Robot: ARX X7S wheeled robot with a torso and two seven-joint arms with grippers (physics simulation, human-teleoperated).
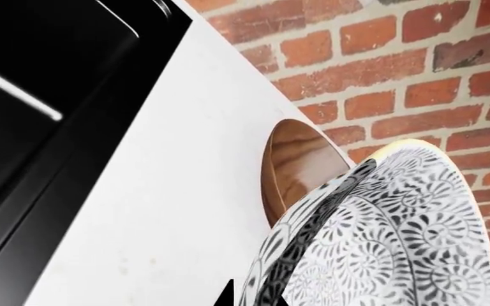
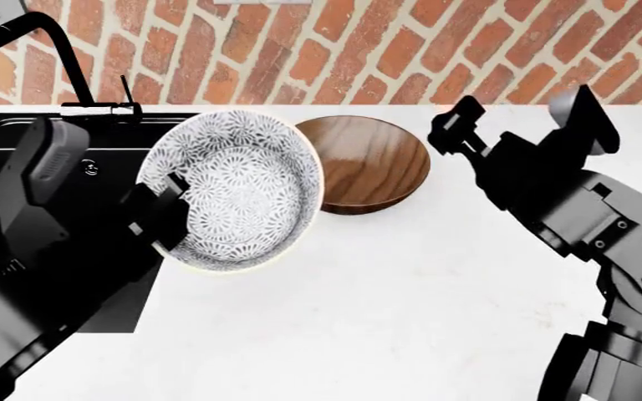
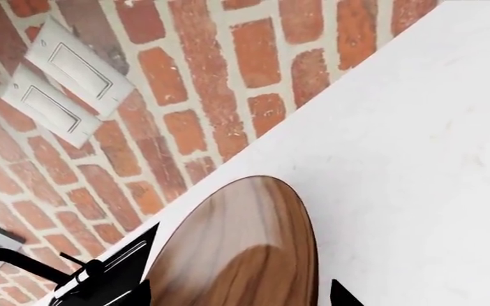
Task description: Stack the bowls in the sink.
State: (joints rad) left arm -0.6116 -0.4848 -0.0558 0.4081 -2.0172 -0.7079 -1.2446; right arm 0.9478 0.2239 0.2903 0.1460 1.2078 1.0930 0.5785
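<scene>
My left gripper (image 2: 165, 213) is shut on the rim of the white floral bowl (image 2: 243, 192) and holds it tilted in the air, over the right edge of the black sink (image 2: 98, 150). In the left wrist view the floral bowl's (image 1: 398, 236) rim sits between the tips of that gripper (image 1: 270, 296). The brown wood-grain bowl (image 2: 366, 163) rests on the white counter just behind and right of the white one. My right gripper (image 2: 455, 125) hovers open at the brown bowl's right side. The brown bowl (image 3: 245, 255) shows between its wide-apart fingertips (image 3: 343, 296), which do not touch it.
A tall black faucet (image 2: 31, 42) stands at the back of the sink. The brick wall (image 2: 410, 50) runs along the counter's (image 2: 410, 292) far edge and carries two white switch plates (image 3: 58, 83). The brown bowl (image 1: 300, 166) and the sink (image 1: 41, 95) also show in the left wrist view.
</scene>
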